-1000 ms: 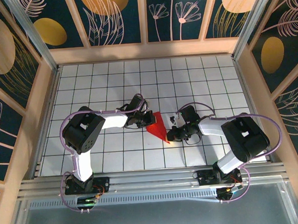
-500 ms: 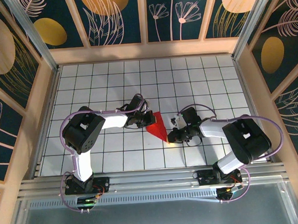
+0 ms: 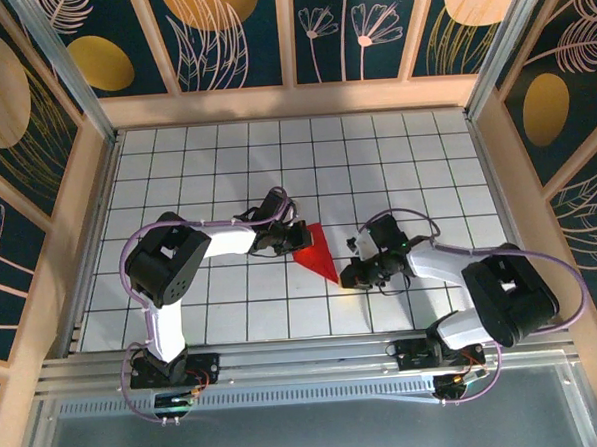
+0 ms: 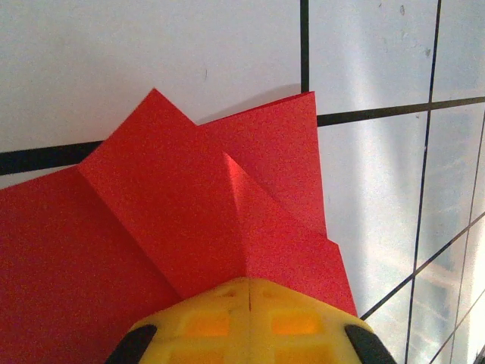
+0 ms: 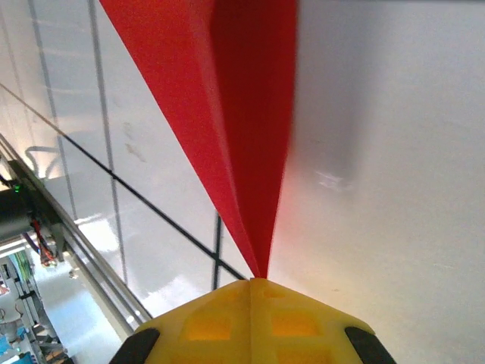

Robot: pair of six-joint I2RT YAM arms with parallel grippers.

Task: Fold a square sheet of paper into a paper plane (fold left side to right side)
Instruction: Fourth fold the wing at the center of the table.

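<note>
Both arms are basically the same build; left arm [image 3: 171, 275] and right arm [image 3: 495, 295] have white link sections joined by chunky rounded black joint housings; a lilac cable [image 3: 128, 257] loops loose along each one, base up to wrist; each base [image 3: 171, 370] is a black block with thin reddish wires, plus a tiny green light just below the left one; left end effector [image 3: 290, 244] and right end effector [image 3: 347, 274] look black from above; up close the fingertips [image 4: 204, 322] are bright yellow plastic, with square recessed pockets, a thin centre seam, and black rounded corners
</note>
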